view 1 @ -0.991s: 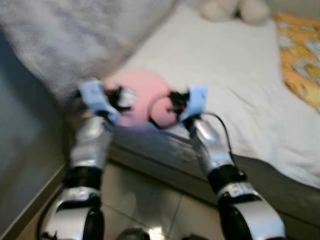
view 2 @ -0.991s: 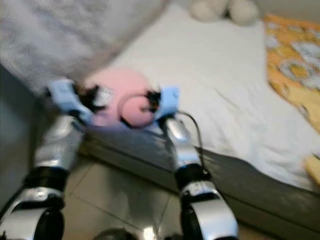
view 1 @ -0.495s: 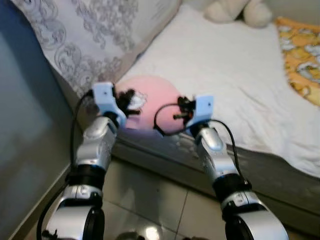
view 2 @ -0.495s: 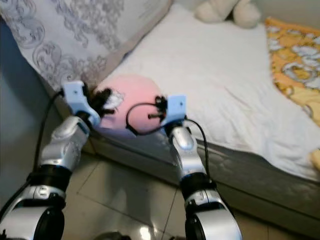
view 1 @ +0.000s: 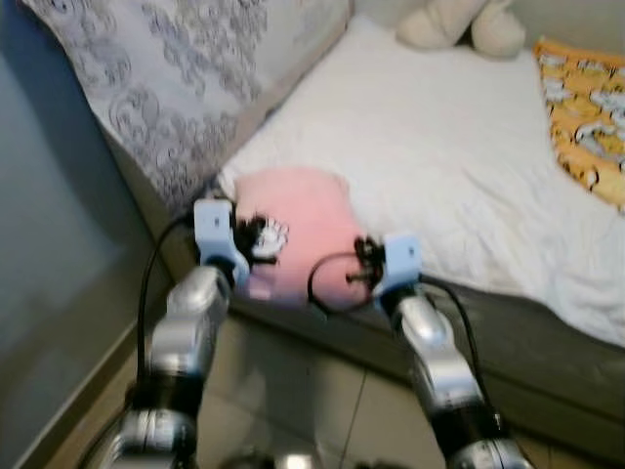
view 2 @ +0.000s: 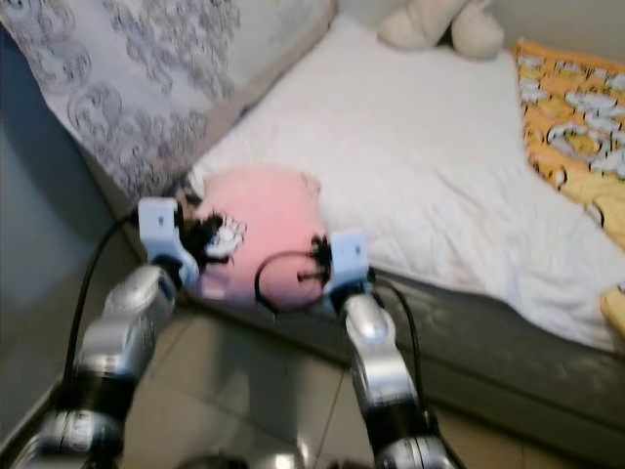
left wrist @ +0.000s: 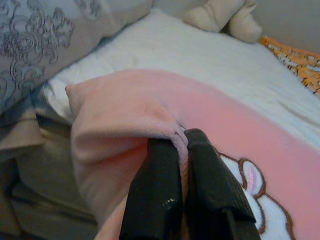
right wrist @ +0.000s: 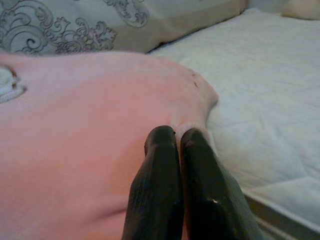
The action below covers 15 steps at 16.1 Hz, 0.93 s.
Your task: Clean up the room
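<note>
While the soft pink fleece cushion [view 1: 298, 230] lies at the near corner of the white-sheeted bed [view 1: 439, 147], the left gripper [left wrist: 179, 142] pinches its left edge with jaws pressed together, and the right gripper [right wrist: 177, 134] likewise nips its right edge.

The cushion [view 1: 298, 230] is set on the bed's [view 1: 459, 147] near edge — left of it the pillow [view 1: 186, 78], far behind it the plush toy [view 1: 459, 24].
</note>
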### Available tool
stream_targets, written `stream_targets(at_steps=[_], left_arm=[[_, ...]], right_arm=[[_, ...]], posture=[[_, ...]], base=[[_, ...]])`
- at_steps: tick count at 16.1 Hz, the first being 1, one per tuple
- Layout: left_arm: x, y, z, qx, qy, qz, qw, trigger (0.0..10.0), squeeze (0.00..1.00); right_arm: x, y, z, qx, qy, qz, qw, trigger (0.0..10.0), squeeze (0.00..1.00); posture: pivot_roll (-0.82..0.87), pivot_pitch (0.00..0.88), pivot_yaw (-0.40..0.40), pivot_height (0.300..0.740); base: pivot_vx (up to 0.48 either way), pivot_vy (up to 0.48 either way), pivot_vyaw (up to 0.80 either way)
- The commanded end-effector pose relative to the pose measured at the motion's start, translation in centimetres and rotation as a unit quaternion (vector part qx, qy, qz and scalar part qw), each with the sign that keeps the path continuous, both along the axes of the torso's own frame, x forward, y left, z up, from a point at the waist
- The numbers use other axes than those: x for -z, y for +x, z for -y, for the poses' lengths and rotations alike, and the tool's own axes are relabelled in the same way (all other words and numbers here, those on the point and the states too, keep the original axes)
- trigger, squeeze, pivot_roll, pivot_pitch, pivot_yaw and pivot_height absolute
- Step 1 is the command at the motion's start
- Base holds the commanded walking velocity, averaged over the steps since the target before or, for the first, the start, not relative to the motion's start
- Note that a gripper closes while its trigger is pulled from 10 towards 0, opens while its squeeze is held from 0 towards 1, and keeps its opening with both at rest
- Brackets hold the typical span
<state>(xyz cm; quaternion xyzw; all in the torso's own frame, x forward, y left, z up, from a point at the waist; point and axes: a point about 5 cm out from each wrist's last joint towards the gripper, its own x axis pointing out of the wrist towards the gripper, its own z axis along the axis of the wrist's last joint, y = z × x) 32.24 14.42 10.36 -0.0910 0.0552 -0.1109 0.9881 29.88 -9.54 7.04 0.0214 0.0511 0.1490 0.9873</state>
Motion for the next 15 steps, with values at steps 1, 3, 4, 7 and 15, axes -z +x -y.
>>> stream_targets(at_steps=[1,3,4,7,15], left_arm=[[-1.8,-0.1,-0.7,-0.021,0.013,0.035,0.999,10.0,0.0],[-0.9,-0.6,-0.3,-0.011,0.009,0.018,1.0,10.0,0.0],[2.4,-1.8,0.2,0.001,0.019,-0.046,0.999,10.0,0.0],[7.3,-4.5,0.4,0.007,0.014,-0.153,0.988,10.0,0.0],[5.1,-2.6,-0.4,-0.011,0.034,-0.087,0.996,10.0,0.0]], right_arm=[[0.2,-0.4,1.8,0.032,-0.007,-0.009,0.999,10.0,0.0],[0.8,-1.0,2.0,0.032,-0.01,-0.027,0.999,10.0,0.0],[2.7,-1.7,2.5,0.038,-0.008,-0.084,0.996,10.0,0.0],[5.7,-3.0,3.7,0.042,-0.019,-0.168,0.985,10.0,0.0],[2.2,-0.8,2.8,0.03,-0.025,-0.062,0.997,10.0,0.0]], posture=[[-0.03,0.0,-0.007,0.74],[-0.03,0.0,-0.008,0.74],[-0.03,0.0,-0.009,0.74],[-0.03,0.0,-0.009,0.74],[-0.04,0.0,0.002,0.74]], base=[[0.0,0.0,0.0],[0.0,0.0,0.0],[0.0,0.0,0.0],[0.0,0.0,0.0],[0.0,0.0,0.0]])
